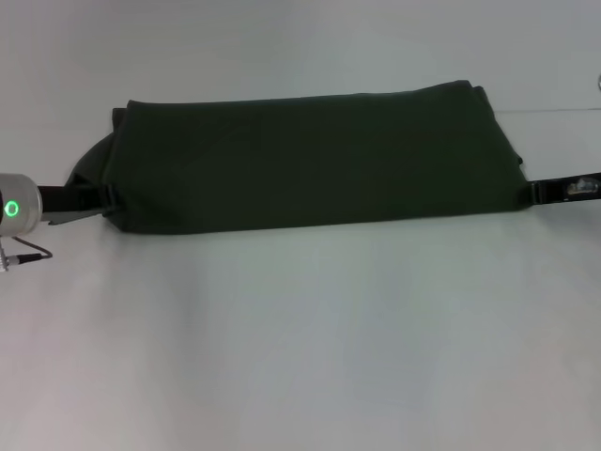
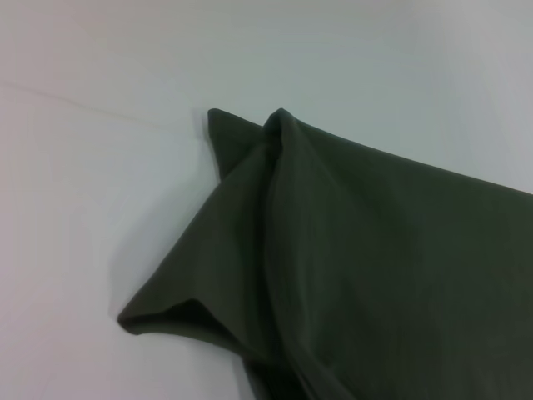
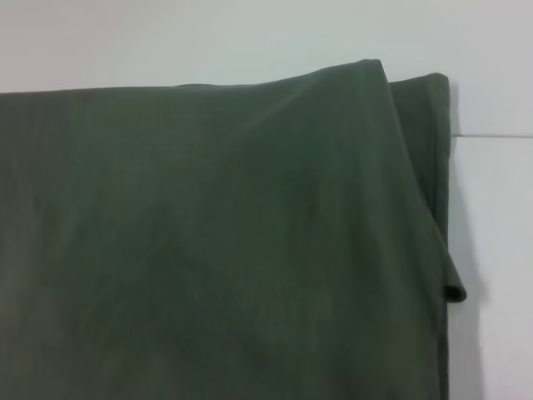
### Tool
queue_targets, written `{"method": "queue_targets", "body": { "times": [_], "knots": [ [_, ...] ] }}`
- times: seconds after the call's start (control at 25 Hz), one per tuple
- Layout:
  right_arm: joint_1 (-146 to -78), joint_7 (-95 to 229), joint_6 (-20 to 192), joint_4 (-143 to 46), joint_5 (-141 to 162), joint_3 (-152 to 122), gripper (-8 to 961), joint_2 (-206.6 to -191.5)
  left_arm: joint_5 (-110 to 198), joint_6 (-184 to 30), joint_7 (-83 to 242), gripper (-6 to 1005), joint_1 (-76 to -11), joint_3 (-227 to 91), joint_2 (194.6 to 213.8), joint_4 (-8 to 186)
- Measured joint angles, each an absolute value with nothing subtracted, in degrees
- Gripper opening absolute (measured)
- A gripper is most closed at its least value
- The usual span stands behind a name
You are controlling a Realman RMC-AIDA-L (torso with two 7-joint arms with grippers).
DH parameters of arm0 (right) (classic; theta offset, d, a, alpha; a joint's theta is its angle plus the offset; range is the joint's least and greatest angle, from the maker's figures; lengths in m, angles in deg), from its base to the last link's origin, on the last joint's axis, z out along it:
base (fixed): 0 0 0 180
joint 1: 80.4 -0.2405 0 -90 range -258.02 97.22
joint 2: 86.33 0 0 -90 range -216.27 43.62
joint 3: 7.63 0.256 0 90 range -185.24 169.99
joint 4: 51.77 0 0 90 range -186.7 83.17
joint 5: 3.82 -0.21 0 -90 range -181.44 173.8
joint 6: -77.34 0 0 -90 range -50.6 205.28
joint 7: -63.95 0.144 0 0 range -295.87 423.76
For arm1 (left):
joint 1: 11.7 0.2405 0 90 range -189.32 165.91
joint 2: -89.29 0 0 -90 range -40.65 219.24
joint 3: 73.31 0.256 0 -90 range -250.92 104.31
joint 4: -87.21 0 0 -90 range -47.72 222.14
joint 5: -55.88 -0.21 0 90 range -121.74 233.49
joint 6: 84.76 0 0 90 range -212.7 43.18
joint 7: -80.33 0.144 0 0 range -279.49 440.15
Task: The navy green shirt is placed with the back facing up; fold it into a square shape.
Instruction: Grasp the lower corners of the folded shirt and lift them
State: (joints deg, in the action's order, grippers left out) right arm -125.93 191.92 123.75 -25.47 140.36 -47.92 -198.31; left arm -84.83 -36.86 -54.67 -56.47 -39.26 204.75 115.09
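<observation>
The navy green shirt (image 1: 310, 160) lies folded into a long dark band across the far half of the white table (image 1: 300, 338). My left gripper (image 1: 99, 199) is at the band's left end, touching the near corner where a sleeve (image 2: 179, 312) bulges out. At the band's right end, my right gripper (image 1: 537, 192) rests against the near corner. In the left wrist view the shirt (image 2: 375, 275) shows a raised ridge of cloth. In the right wrist view the shirt (image 3: 216, 233) lies flat with a stacked folded edge (image 3: 433, 167).
A silver wrist ring with a green light (image 1: 17, 209) and a thin cable (image 1: 23, 256) sit at the left edge. Bare white table stretches between the shirt and the near side.
</observation>
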Motion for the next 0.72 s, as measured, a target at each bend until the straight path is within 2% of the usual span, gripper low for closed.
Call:
{"method": "queue_targets", "body": {
  "times": [0.28, 0.72],
  "knots": [
    [-125.3, 191.9, 125.4, -24.4, 140.3, -47.8, 39, -198.15, -84.8, -36.3, -54.7, 2, -56.4, -39.3, 204.72, 115.7],
    [-125.2, 196.2, 127.5, -21.7, 141.3, -48.3, 60, -196.71, -84.8, -36.3, -54.3, 3, -56.3, -39.3, 204.79, 115.8]
  ]
}}
